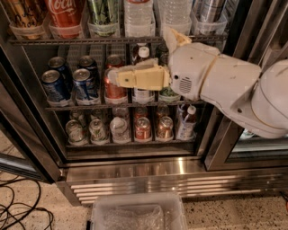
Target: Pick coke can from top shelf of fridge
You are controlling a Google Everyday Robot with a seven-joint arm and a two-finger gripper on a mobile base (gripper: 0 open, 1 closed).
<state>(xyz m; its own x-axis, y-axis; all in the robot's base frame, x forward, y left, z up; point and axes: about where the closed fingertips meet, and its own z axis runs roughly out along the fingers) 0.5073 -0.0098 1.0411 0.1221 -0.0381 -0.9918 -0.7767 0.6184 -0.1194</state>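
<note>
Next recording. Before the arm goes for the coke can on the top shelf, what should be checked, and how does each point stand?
1. Coke can standing on the top shelf: ok.
2. Fridge door open, shelf front unblocked: ok.
3. Gripper open: ok; one finger points left, the other up.
4. Gripper level with the coke can: not ok; it hangs below the shelf rail and right of the can, its lower finger across a copper-red can.
5. Room beside the coke can for the fingers: cannot tell; neighbouring cans stand close on both sides.
</note>
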